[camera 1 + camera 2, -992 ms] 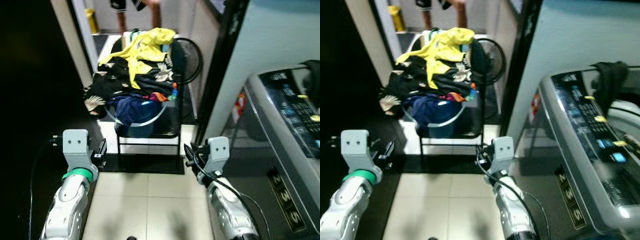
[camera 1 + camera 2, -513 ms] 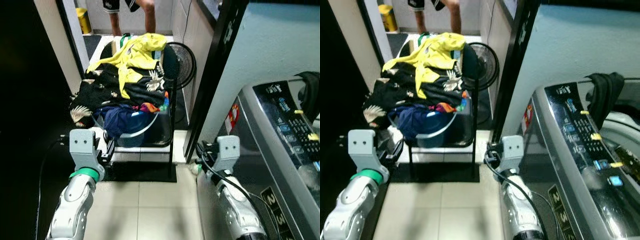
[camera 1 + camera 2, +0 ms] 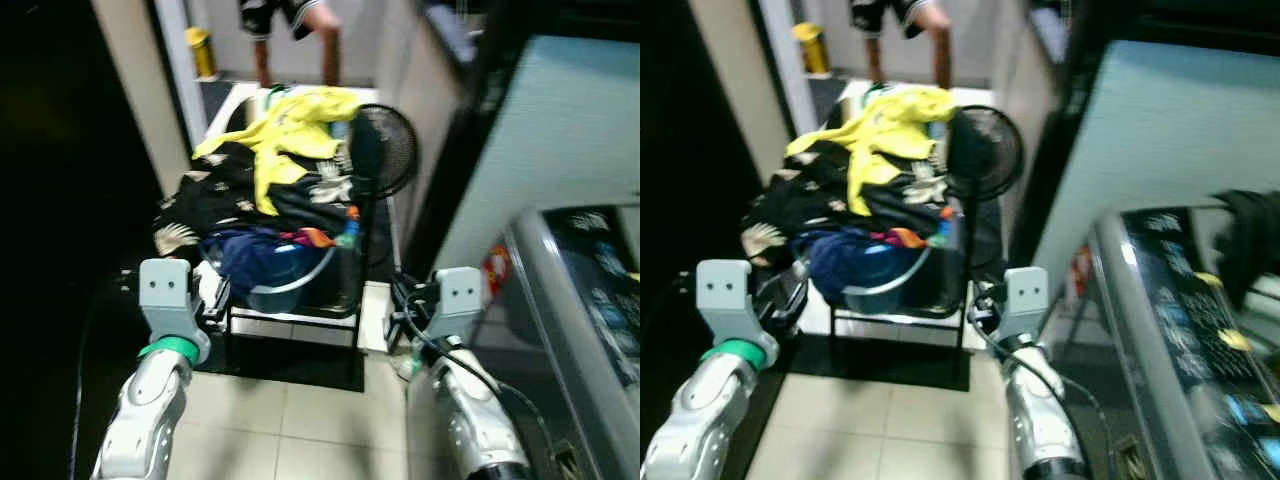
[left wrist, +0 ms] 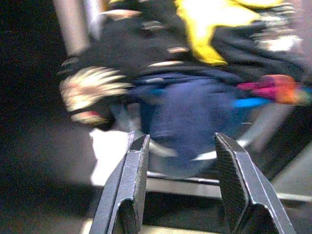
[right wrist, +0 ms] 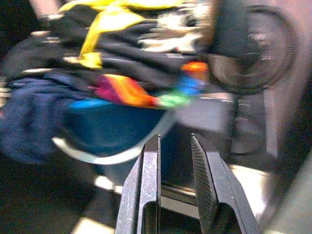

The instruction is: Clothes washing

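Observation:
A heap of clothes lies on a black chair (image 3: 345, 300) straight ahead. On top is a yellow garment (image 3: 285, 130), under it a black leaf-print shirt (image 3: 215, 195), and a dark blue garment (image 3: 255, 255) hangs over a blue tub (image 3: 290, 280). My left gripper (image 4: 181, 146) is open and held just before the chair's left front, facing the blue garment (image 4: 185, 117). My right gripper (image 5: 174, 144) is open by a narrow gap at the chair's right front, facing the tub (image 5: 122, 131). Neither holds anything. The pictures are blurred.
A washing machine (image 3: 1180, 300) with a control panel stands at the right, a dark cloth (image 3: 1250, 240) on its top. A black fan (image 3: 390, 150) stands behind the chair. A person's legs (image 3: 295, 40) are in the doorway beyond. A dark wall closes the left side.
The whole picture has swung, so the camera moved: the chair sits further right and the washer slides off the right edge. Both arms keep their raised pose before the chair.

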You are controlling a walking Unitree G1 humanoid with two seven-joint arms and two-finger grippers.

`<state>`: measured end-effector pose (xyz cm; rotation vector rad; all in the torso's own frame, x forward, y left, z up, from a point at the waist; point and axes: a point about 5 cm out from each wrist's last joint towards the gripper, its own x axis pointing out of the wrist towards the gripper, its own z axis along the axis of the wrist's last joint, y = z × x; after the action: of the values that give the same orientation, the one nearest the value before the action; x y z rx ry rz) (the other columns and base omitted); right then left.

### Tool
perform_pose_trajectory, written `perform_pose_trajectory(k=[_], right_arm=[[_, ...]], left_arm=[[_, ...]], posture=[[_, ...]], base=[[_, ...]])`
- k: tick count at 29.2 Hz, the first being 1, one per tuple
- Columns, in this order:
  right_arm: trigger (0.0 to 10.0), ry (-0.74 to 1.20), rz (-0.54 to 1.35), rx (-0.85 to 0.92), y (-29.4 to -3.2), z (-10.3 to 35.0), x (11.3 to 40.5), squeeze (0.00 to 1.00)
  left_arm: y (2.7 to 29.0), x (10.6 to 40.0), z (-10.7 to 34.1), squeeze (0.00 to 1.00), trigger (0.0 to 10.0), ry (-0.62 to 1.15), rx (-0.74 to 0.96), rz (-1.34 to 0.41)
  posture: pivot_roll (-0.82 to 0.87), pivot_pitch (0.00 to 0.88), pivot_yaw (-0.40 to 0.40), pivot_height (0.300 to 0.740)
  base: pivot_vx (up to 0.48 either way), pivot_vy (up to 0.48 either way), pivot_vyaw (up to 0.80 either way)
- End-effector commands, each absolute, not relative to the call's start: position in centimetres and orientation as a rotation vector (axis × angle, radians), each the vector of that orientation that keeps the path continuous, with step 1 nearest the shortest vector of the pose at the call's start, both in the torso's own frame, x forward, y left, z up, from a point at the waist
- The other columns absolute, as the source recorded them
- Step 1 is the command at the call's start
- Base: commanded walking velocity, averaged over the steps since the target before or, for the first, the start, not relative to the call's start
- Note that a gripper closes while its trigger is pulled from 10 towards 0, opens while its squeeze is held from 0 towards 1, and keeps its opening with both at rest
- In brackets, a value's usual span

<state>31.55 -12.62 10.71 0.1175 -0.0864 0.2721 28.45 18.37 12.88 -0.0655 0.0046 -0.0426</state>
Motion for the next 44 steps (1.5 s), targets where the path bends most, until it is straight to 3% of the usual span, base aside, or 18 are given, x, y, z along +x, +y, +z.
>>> perform_pose_trajectory(k=[1,44], right_arm=[[10.0,-0.076,0.233,0.122,-13.61,10.32,31.48,0.0],[10.0,-0.111,0.245,0.163,-13.19,11.27,32.27,0.0]], left_arm=[[18.06,28.36,12.7,0.0,10.0,0.01,-0.069,-0.054],[18.19,28.61,13.23,0.0,10.0,-0.007,-0.075,-0.061]], posture=[[0.11,0.031,0.036,0.74],[0.12,0.025,0.037,0.74]], base=[[0.307,0.0,0.0],[0.308,0.0,0.0]])
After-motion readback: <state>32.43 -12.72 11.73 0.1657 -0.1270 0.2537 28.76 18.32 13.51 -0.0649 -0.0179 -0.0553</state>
